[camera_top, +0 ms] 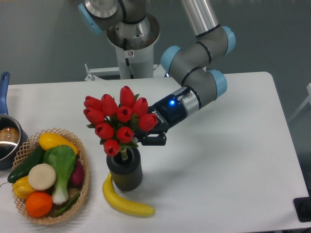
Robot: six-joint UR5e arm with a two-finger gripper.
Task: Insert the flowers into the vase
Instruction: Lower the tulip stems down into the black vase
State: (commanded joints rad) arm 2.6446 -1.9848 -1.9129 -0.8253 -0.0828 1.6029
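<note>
The flowers (pixel 119 121), about 9 red closed tulip buds with green leaves, stood with their stems dipping into the mouth of the vase (pixel 125 172), a short dark ribbed cylinder toward the front edge of the tabletop (pixel 228 165), left of its middle. The bunch looked light and top-heavy, its heads spreading wider than the vase, and probably soft in the leaves but stiffer along the bundled stems; the stem bundle just under the heads seemed the sensible place to hold it, not the buds. The gripper (pixel 146 139) reached in from the right at that level, its dark fingers partly behind the buds, so whether the jaws clenched the stems or had let go could not be told. Also hidden were the stem ends inside the vase, so how deep they sat stayed unclear.
</note>
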